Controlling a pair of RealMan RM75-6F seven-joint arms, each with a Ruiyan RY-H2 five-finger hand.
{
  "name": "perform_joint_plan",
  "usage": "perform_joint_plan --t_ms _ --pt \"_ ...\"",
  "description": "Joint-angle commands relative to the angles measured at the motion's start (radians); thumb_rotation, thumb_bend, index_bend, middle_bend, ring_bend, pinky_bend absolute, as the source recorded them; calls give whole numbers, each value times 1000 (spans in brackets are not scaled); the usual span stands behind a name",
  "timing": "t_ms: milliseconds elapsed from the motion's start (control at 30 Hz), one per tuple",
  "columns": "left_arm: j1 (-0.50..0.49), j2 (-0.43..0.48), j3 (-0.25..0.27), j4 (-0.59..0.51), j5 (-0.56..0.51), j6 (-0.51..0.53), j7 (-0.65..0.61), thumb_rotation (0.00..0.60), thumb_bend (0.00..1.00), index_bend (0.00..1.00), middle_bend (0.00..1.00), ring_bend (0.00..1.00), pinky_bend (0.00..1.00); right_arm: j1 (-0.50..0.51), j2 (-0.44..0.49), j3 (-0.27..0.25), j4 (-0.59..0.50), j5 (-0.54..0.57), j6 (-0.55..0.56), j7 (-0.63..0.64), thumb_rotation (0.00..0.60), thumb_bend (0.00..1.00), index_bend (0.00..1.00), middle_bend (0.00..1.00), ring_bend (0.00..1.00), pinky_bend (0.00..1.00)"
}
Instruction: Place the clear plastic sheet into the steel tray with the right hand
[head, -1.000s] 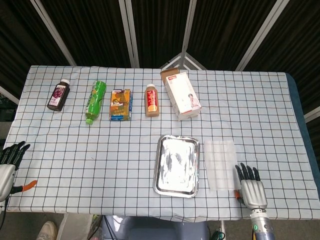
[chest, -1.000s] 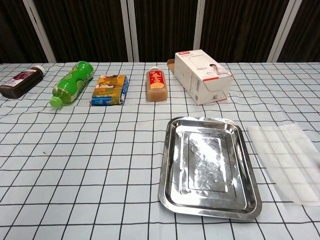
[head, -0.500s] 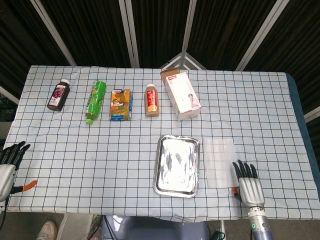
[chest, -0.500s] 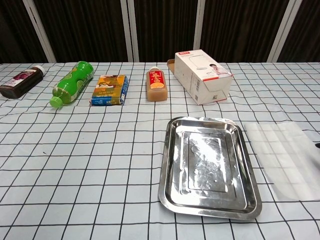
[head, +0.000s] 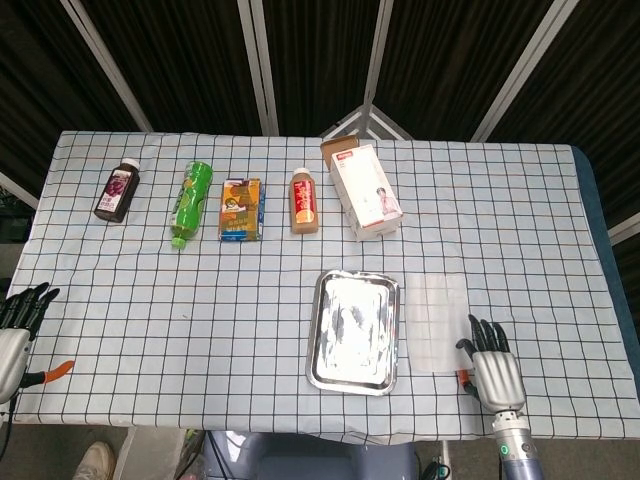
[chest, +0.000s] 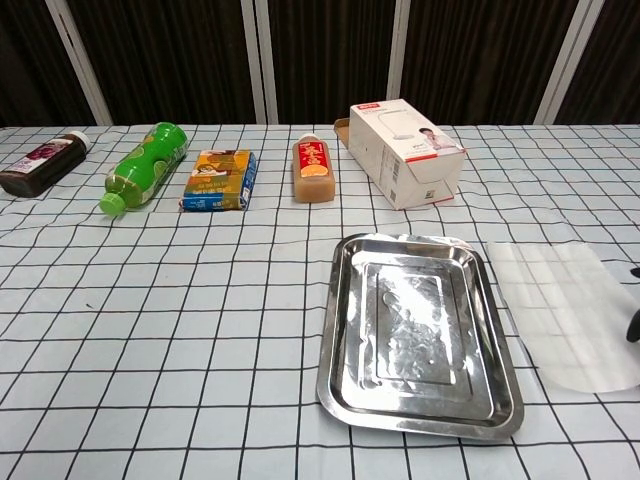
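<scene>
right hand | fingers spread, holding nothing | fingertips at clear plastic sheet edge

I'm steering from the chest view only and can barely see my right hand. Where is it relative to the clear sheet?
Observer: In the head view the right hand is at the near right corner of the clear plastic sheet, with its fingers spread and pointing away from the robot.
Operator: Is it holding the sheet?
Observer: No, the hand holds nothing. I cannot tell whether its fingertips touch the sheet's edge.
Operator: And the left hand?
Observer: The left hand is out at the table's near left edge with its fingers apart, far from the steel tray.
</scene>
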Motion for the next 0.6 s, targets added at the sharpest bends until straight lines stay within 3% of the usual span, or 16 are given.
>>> perform_joint_plan --t_ms 33,600 --pt "0 0 0 0 -1 -1 0 600 0 0 0 0 0 2 -3 0 1 -8 4 11 600 534 497 101 0 0" --pt "-1 1 -1 1 0 0 -5 600 0 0 0 0 0 16 23 12 -63 -113 86 59 600 560 578 146 4 0"
